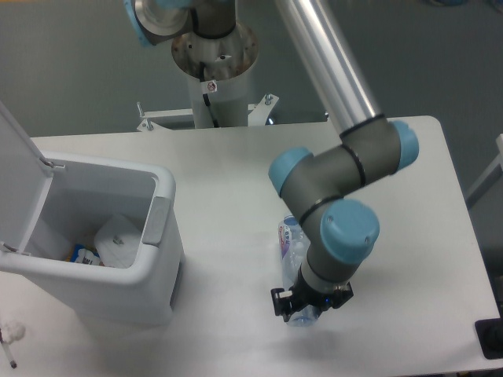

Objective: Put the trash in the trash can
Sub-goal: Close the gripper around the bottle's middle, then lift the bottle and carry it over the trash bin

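Observation:
The crushed clear plastic bottle [291,245] with a bluish label shows against the white table, right of the middle, pointing toward the front edge. My gripper [305,312] is over the bottle's near end, which shows between the black jaws; the wrist hides the fingertips, so I cannot tell whether they are closed on it. The white trash can [161,259] stands at the left with its flip lid [20,169] open and the grey tab on its right rim. Inside it lie a white crumpled item [118,239], perhaps the wrapper, and a small blue-printed piece [83,255].
The arm's base column [214,75] stands behind the table's far edge. A small white object [12,333] lies at the far bottom left. A black object [491,339] sits at the table's front right corner.

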Tool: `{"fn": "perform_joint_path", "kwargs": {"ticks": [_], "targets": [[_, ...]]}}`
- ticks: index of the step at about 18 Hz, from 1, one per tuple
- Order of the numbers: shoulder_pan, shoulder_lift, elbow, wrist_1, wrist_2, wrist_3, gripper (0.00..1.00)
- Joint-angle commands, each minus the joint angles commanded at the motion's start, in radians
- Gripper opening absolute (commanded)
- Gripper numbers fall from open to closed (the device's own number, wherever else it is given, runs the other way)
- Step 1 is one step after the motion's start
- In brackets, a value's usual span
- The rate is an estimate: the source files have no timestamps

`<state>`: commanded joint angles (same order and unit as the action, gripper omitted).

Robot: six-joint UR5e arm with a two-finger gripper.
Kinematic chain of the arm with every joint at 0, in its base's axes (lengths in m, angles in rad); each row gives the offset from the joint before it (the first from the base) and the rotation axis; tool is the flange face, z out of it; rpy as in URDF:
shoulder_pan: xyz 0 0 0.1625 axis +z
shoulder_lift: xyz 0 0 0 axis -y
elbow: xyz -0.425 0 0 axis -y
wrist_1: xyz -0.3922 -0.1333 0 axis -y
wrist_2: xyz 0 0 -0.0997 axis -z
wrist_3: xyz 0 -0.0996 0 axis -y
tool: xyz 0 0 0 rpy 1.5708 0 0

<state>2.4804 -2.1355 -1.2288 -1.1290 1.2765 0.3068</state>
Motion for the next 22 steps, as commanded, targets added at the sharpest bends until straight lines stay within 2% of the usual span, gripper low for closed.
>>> {"fn": "perform_joint_path", "kwargs": {"ticks": [2, 4, 6, 8, 10, 13, 15, 18, 20, 22], "targets": [[0.003, 0.045, 0.018, 0.002, -0.067, -0.002, 0.28], [0.011, 0.086, 0.029, 0.035, -0.129, -0.003, 0.28], [0.017, 0.117, 0.032, 0.110, -0.205, -0.041, 0.28], [0.026, 0.123, 0.054, 0.197, -0.294, -0.098, 0.28], [0.032, 0.134, 0.092, 0.250, -0.353, -0.149, 0.28], [0.029, 0.151, 0.150, 0.262, -0.414, -0.167, 0.28], [0.025, 0.184, 0.155, 0.275, -0.480, -0.166, 0.30], [0.003, 0.212, 0.143, 0.282, -0.595, -0.164, 0.30], [-0.027, 0.247, 0.121, 0.284, -0.615, -0.158, 0.30], [-0.079, 0.259, 0.083, 0.310, -0.615, -0.155, 0.30]]}}
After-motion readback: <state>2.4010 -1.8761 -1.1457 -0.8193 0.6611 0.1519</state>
